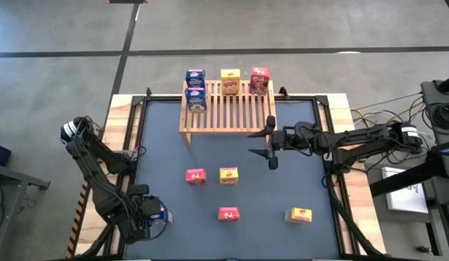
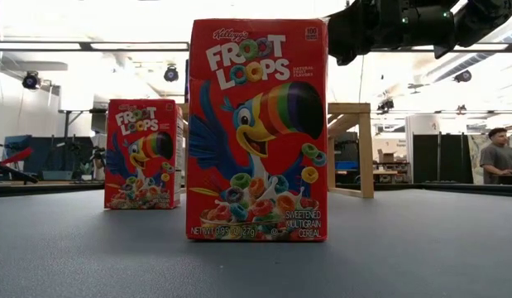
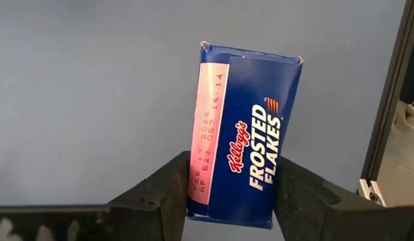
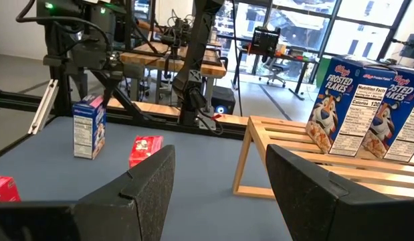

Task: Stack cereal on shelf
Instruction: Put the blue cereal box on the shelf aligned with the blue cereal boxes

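we see the light wooden slatted shelf [image 1: 225, 109] standing at the middle of the table's far edge, on the dark blue table [image 1: 173, 152]. along its far side stand four small printed cardboard cereal boxes: two blue frosted flakes boxes [image 1: 196, 89] towards the left end, one behind the other, a yellow box [image 1: 230, 81] in the middle and a red box [image 1: 259, 80] towards the right end. the left gripper [image 1: 153, 213] is low at the table's near left corner, and in the left wrist view its jaws are clamped on a third blue frosted flakes box [image 3: 245, 159], one dark finger on each broad side, with the bare table surface behind it. the right gripper [image 1: 271, 143] hovers just in front of the shelf's right end, its jaws apart and holding nothing; in its wrist view the gap between them looks along the shelf's near rail towards the left arm. four more boxes stand on the open table: a red froot loops box [image 1: 196, 176] and a yellow box [image 1: 229, 175] side by side near the middle, another red froot loops box [image 1: 228, 214] close to the near edge, and a yellow box [image 1: 299, 214] towards the near right corner. in the low view the nearest red box [image 2: 257, 131] stands upright and fills the middle, with the other red one [image 2: 141, 154] upright farther back. a person [image 2: 494, 157] shows far off in the room beyond the table.
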Motion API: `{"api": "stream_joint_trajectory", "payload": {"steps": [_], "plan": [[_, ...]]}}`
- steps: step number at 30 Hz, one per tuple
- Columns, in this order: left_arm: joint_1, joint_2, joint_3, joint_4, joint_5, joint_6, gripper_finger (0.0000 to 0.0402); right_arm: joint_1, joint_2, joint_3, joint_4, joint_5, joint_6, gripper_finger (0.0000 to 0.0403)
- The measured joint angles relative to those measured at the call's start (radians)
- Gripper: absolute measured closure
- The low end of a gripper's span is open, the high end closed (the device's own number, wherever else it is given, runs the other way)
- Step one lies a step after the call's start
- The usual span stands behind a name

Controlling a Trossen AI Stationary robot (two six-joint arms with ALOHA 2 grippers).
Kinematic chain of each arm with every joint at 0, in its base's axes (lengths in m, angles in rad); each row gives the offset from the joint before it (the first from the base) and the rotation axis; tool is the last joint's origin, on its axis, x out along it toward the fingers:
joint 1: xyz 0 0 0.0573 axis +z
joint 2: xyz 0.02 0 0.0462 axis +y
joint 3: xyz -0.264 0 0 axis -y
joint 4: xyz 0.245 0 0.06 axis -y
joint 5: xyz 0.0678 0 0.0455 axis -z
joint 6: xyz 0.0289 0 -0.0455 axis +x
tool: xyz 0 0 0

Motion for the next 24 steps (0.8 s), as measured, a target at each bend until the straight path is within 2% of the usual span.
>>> {"api": "stream_joint_trajectory", "payload": {"steps": [4,7,9,14,17,20,24], "plan": [[0.002,-0.011,0.007,-0.031,-0.009,0.000,0.0239,0.000,0.000,0.000,0.000,0.000,0.000,0.0179],[0.011,-0.025,0.040,-0.088,-0.053,0.006,0.0239,0.000,0.000,0.000,0.000,0.000,-0.003,0.0179],[0.021,-0.036,0.068,-0.128,-0.119,0.036,0.0239,0.000,0.000,0.000,0.000,0.000,-0.003,0.0179],[0.050,-0.062,0.125,-0.160,-0.427,0.178,0.0239,0.000,0.000,0.000,0.009,0.000,-0.002,0.0179],[0.091,-0.077,0.142,-0.171,-0.559,0.293,0.0239,0.000,0.000,0.000,0.011,0.000,-0.001,0.0179],[0.151,-0.102,0.147,-0.173,-0.621,0.398,0.0239,0.000,0.000,0.000,0.011,0.000,-0.001,0.0179],[0.241,-0.139,0.146,-0.174,-0.630,0.516,0.0239,0.000,0.000,0.000,0.011,0.000,0.000,0.0179]]}}
